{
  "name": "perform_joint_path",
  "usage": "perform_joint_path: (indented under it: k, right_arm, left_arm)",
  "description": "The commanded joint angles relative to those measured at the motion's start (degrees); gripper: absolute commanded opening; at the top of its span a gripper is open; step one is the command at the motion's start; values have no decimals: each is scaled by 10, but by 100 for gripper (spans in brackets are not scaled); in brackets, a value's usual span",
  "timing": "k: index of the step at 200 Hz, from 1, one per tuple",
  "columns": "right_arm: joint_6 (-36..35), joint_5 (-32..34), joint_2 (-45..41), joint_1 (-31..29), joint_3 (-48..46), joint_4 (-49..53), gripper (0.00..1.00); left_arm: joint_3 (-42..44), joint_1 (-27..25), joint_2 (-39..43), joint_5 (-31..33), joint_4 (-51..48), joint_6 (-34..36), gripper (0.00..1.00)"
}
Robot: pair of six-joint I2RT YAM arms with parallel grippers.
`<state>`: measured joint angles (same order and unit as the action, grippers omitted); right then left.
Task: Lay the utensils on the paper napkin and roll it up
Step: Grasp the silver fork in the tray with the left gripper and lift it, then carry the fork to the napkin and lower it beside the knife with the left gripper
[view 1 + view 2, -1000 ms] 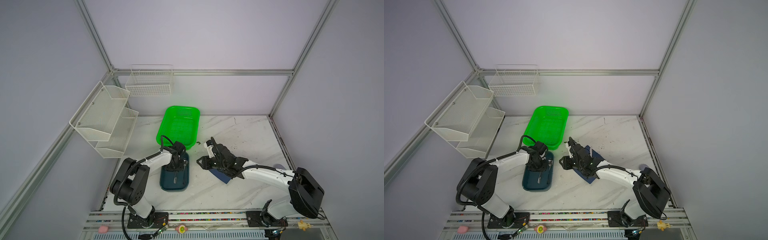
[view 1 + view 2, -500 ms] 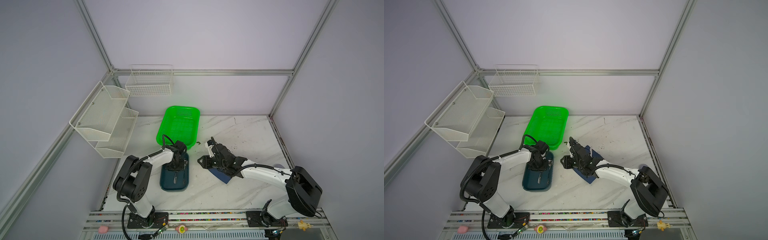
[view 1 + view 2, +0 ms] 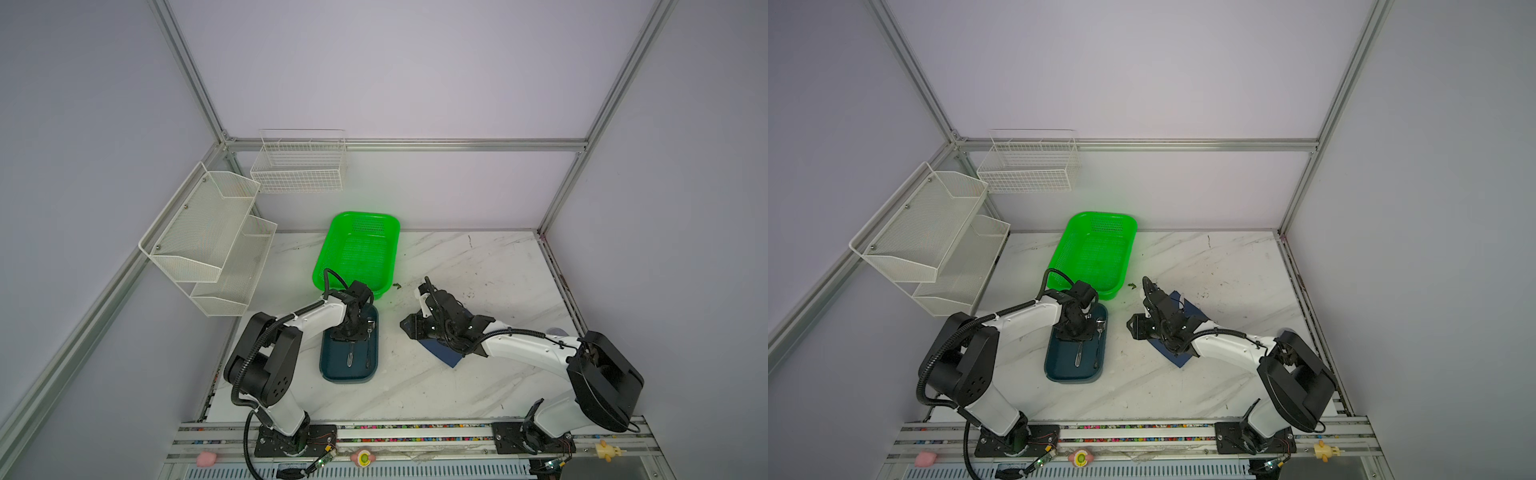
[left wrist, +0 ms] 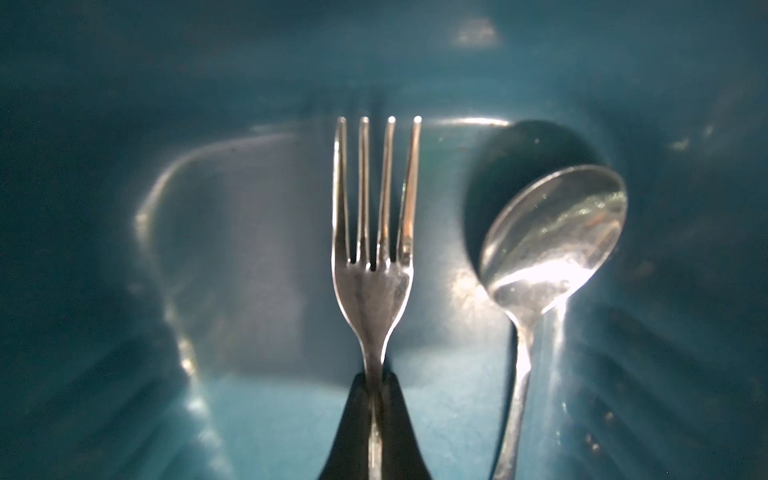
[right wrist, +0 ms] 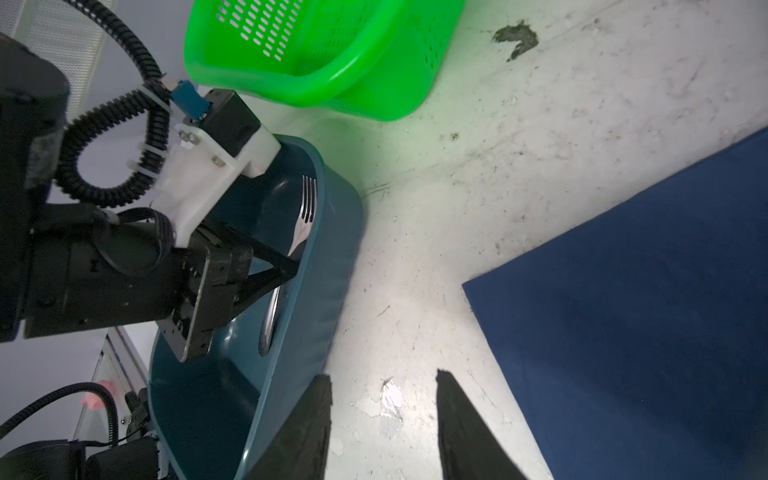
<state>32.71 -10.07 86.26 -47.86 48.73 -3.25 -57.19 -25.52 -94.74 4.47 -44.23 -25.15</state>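
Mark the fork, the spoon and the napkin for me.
fork (image 4: 372,286): left wrist view, base of the tines.
spoon (image 4: 555,232): left wrist view, middle of the bowl.
paper napkin (image 5: 644,311): right wrist view, flat blue middle.

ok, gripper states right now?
Left gripper: closed on the fork.
Right gripper: open, holding nothing.

Both top views evenly lit, sharp, edges slightly bowed. Left wrist view dim; only the fork in focus, glare on the spoon. Right wrist view bright, foreground soft.
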Motion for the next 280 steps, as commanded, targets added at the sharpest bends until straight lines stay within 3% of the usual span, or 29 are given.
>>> perform_joint_path:
  k: [1, 55, 111, 152, 187, 227, 280]
  right_arm:
    - [-4, -27, -14, 3, 9, -44, 44]
    - [-16, -13, -8, 3, 44, -14, 44]
    - [-3, 102, -68, 28, 26, 36, 45]
    - [46, 39, -115, 141, -16, 46, 45]
    - [50, 8, -146, 192, -47, 54, 46]
    - [54, -32, -148, 229, -69, 52, 46]
    - [44, -120, -164, 275, -91, 35, 46]
  left_arm:
    - [21, -1, 56, 19, 8, -26, 0]
    - [31, -2, 121, 15, -18, -34, 0]
    - [19, -5, 209, -9, 3, -64, 0]
    - [-17, -15, 206, -60, -6, -72, 0]
    - [-54, -82, 207, -64, 17, -132, 0]
    - [-105, -146, 143, -125, 103, -161, 0]
    - [-232, -182, -44, -202, 169, -173, 0]
